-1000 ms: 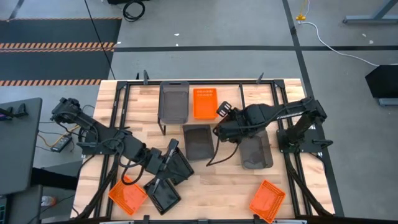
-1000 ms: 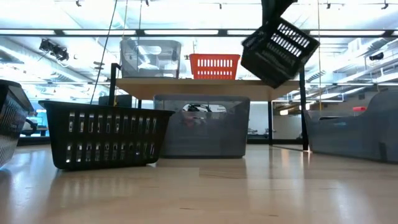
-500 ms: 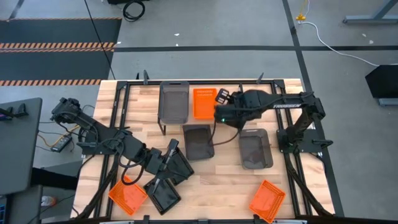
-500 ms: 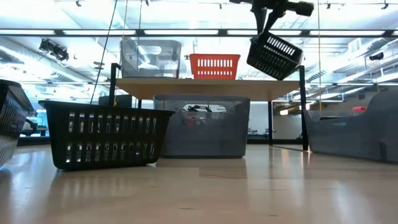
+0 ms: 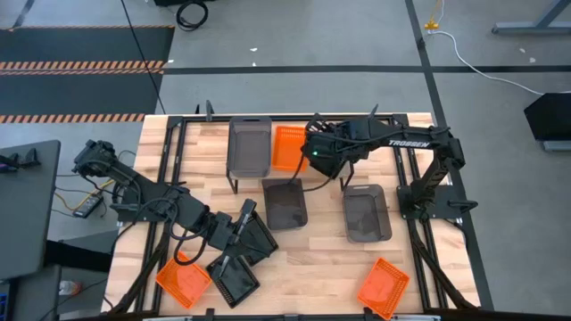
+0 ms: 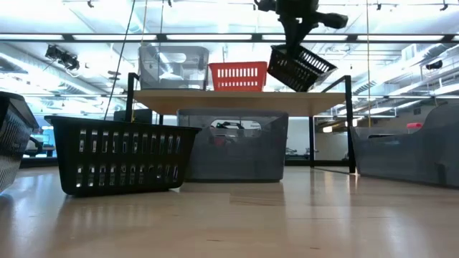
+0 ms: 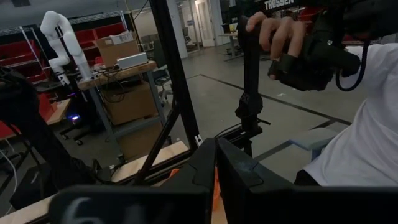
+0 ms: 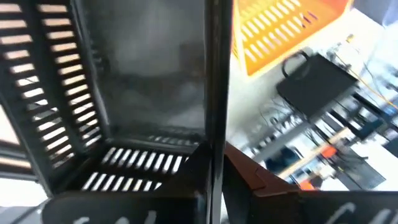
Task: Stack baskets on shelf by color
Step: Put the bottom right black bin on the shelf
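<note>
High view: a black mesh basket (image 5: 323,153) is gripped by the right gripper (image 5: 312,153) above the shelf's (image 5: 234,176) right end, touching the orange basket (image 5: 285,147); it should be levelled before lowering. Left gripper (image 5: 243,223) stays closed and empty.

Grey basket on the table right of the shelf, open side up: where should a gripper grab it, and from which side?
Grip one rim wall of the grey basket from straight above, one finger inside and one outside. It sits upright and open, nothing inside it, and its end wall has a handle slot. The right gripper, now holding a black basket at the shelf, is nearest.
</note>
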Controlling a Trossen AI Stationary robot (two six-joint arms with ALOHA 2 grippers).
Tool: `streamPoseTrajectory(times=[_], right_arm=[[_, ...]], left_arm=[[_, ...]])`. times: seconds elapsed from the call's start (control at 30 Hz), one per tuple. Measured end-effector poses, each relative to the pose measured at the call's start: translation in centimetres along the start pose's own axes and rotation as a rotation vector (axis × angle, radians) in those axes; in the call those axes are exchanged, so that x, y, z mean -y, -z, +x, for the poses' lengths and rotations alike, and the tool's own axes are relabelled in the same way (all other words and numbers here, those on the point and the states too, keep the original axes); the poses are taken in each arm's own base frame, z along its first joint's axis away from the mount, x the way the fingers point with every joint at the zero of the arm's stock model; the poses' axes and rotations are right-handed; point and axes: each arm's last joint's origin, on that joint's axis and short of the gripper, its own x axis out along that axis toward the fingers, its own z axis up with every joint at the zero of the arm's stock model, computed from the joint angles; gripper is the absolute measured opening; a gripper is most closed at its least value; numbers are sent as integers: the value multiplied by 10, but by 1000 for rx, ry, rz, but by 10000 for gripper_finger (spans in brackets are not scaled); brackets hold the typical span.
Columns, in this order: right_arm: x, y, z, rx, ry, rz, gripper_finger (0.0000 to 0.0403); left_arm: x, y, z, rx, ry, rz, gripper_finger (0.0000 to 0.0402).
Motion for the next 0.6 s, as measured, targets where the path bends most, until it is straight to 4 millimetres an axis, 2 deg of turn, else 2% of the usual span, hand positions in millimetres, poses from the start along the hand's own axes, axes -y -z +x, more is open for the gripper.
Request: streamPoseTrajectory(times=[0.17, 0.4, 0.6], right_arm=[[0, 0, 2, 60, -38, 49, 37], [0, 1, 2, 58, -46, 101, 46], [1, 1, 2, 28, -24, 253, 68]], left_arm=[[0, 0, 0, 0, 0, 0, 21], [0, 0, 0, 0, 0, 0, 22], [0, 0, 0, 0, 0, 0, 22]])
